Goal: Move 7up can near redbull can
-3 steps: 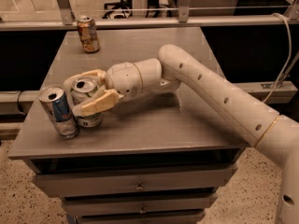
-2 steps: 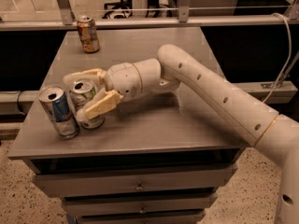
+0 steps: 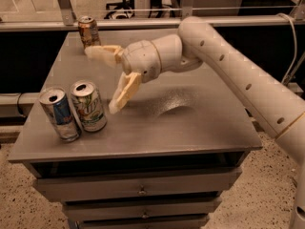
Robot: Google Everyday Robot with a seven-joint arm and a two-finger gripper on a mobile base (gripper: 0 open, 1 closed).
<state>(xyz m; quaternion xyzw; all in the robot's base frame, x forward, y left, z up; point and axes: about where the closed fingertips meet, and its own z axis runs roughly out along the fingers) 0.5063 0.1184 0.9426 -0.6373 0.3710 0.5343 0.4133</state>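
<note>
The 7up can (image 3: 89, 106), pale with green lettering and an open silver top, stands upright on the grey table (image 3: 190, 118) near its front left. The redbull can (image 3: 59, 114), blue and silver, stands right beside it on the left, almost touching. My gripper (image 3: 101, 80) hovers above and to the right of the 7up can. Its two cream fingers are spread wide, one (image 3: 102, 53) pointing back left, the other (image 3: 125, 92) pointing down. It holds nothing.
An orange-brown can (image 3: 88, 31) stands at the table's back left corner, close behind the upper finger. The table's front edge (image 3: 138, 152) lies just below the two cans, with drawers beneath. A metal rail runs behind the table.
The gripper was open around the 7up can beside the redbull can. It has opened wider and pulled up and to the right. The 7up can stays standing.
</note>
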